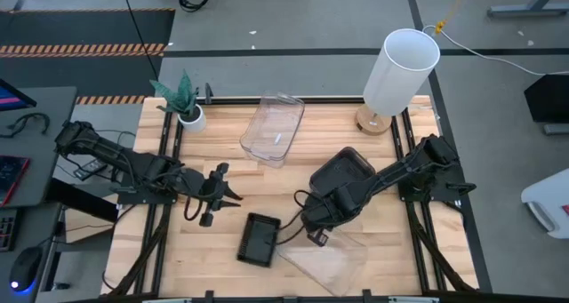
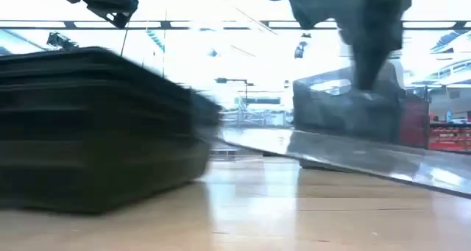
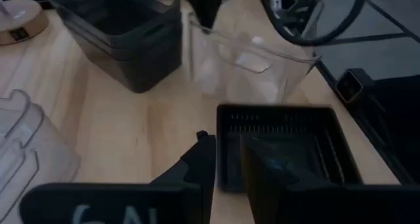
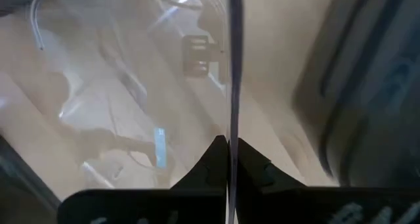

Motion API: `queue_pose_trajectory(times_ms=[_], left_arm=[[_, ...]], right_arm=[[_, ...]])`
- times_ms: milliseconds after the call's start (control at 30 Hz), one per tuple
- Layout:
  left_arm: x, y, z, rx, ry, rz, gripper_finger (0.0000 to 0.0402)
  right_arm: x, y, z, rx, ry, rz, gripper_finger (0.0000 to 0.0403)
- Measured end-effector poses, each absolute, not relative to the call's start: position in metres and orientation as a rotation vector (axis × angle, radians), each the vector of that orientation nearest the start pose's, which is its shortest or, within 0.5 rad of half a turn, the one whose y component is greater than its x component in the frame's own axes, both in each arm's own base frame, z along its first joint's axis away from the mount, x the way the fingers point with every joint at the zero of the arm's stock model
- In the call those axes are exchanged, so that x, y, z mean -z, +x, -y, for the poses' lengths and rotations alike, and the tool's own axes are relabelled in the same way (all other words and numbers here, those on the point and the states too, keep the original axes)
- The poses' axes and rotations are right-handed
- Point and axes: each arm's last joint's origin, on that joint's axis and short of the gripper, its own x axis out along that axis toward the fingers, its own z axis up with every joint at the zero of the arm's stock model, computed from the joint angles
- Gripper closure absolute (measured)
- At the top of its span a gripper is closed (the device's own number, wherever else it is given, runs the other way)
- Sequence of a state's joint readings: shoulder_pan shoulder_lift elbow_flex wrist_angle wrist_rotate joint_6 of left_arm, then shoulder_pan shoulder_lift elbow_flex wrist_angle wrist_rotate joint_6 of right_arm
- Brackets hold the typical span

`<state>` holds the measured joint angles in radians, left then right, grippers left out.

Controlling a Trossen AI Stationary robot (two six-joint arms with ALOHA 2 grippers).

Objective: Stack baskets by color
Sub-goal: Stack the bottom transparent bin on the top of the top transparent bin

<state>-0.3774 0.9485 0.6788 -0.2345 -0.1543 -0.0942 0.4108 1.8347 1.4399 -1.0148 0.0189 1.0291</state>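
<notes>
While my right gripper (image 4: 230,159) pinches the wall of a clear basket (image 1: 333,257) at about five o'clock on the table (image 1: 222,152), that basket hangs tilted, one edge up and the rest slanting toward the wood. The right wrist view shows the thin clear wall running straight between the two pressed-together fingers, so I count it as held.

The other clear baskets (image 1: 273,128) sit nested at about twelve o'clock, near the white lamp (image 1: 398,70). The smoky grey baskets (image 1: 342,180) stand just past the held one, at about three o'clock from the table's middle, partly under my right arm. The black mesh trays (image 1: 259,239) lie at six o'clock, just beside the tilted clear basket.

My left gripper (image 1: 210,196) sits at about nine o'clock, pointing at the black trays with nothing between its fingers; they look slightly apart, but I cannot tell for sure.

I judge the step in hand to be setting the clear basket down on the near part of the table, beside the grey baskets. The next move calls for laying it flat on the wood at about five o'clock and letting go, while my left arm goes to the black trays. The thin wall could slip.
</notes>
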Motion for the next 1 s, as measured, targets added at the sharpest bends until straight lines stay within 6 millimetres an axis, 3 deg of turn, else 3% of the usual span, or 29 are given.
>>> queue_pose_trajectory(times_ms=[367, 533, 733, 900, 1000], left_arm=[[-0.263, 0.181, 0.091, 0.243, 0.092, -0.490, 0.0306], [-0.258, 0.182, 0.101, 0.216, 0.077, -0.506, 0.0289], [-0.240, 0.197, 0.117, 0.185, 0.034, -0.553, 0.0283], [-0.235, 0.216, 0.134, 0.182, 0.006, -0.596, 0.0283], [-0.239, 0.232, 0.146, 0.184, 0.006, -0.606, 0.0283]], right_arm=[[-0.220, 0.340, -0.125, 0.447, 0.625, -1.307, 0.0389], [-0.220, 0.342, -0.118, 0.449, 0.613, -1.304, 0.0354], [-0.221, 0.345, -0.107, 0.458, 0.600, -1.294, 0.0304], [-0.243, 0.339, -0.100, 0.389, 0.574, -1.251, 0.0288], [-0.262, 0.328, -0.097, 0.365, 0.474, -1.195, 0.0288]])
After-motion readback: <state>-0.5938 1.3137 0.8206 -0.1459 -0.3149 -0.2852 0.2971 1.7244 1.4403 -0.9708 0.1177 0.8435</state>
